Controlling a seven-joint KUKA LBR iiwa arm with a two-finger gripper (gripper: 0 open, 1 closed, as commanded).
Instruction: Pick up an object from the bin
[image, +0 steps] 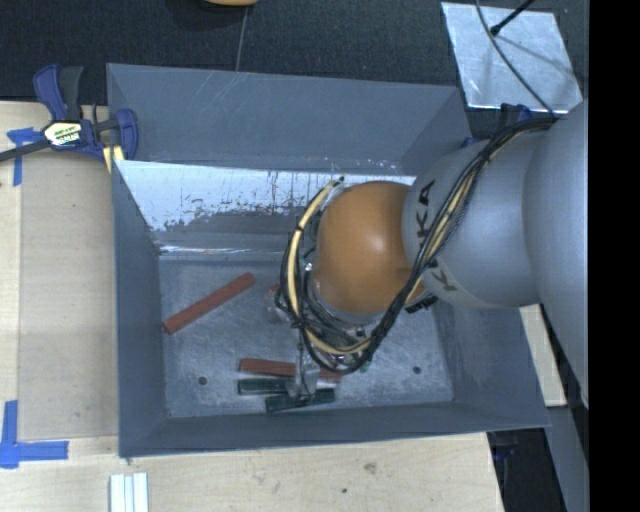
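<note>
Near edge of the bin (140, 330): a dark greenish-black bar (285, 402) lies flat along the near wall, its long axis parallel to that wall. The gripper (312, 383) is low over the bar's right end; contact unclear. Open or closed: not discernible under the cables. Just left of the gripper are a short black bar (258, 386) and, beyond it, a short red-brown bar (266, 367). Farther, toward the left wall, a long red-brown stick (208, 303) lies slanted, right end toward the far wall.

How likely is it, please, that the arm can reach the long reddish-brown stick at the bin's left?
Probably yes: the stick lies alone, uncovered, with the gripper to its right.
</note>
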